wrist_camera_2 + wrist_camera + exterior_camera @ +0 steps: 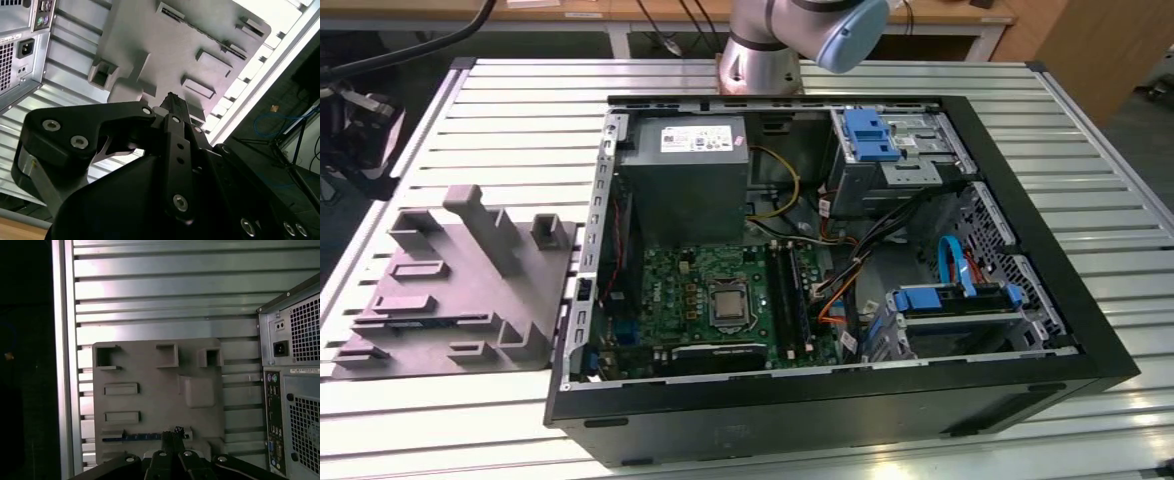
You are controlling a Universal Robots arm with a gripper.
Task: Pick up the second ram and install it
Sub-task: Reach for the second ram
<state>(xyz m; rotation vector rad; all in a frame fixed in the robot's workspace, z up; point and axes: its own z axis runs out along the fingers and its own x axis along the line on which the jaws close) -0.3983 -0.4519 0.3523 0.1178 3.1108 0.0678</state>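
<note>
The second ram (pixel 127 438) is a thin dark blue strip standing on edge in a slot of the grey holder (pixel 150 390), in the first wrist view. My gripper (pixel 172 433) hangs well above the holder, with its fingertips over one end of that strip and not touching it. Its black fingers (pixel 172 107) are pressed together with nothing between them in both wrist views. The grey holder (pixel 454 290) lies on the slatted table at the exterior view's left, beside the open computer case (pixel 854 400). The green motherboard (pixel 700 285) with its long black slots (pixel 787 290) lies inside the case.
The case holds a grey power supply (pixel 683 180), blue drive brackets (pixel 870 135) and loose cables (pixel 854 260). The case's rear panel (pixel 295 390) stands close beside the holder. The table edge rail (pixel 62 360) borders the holder's far side. The arm's base (pixel 761 60) stands behind the case.
</note>
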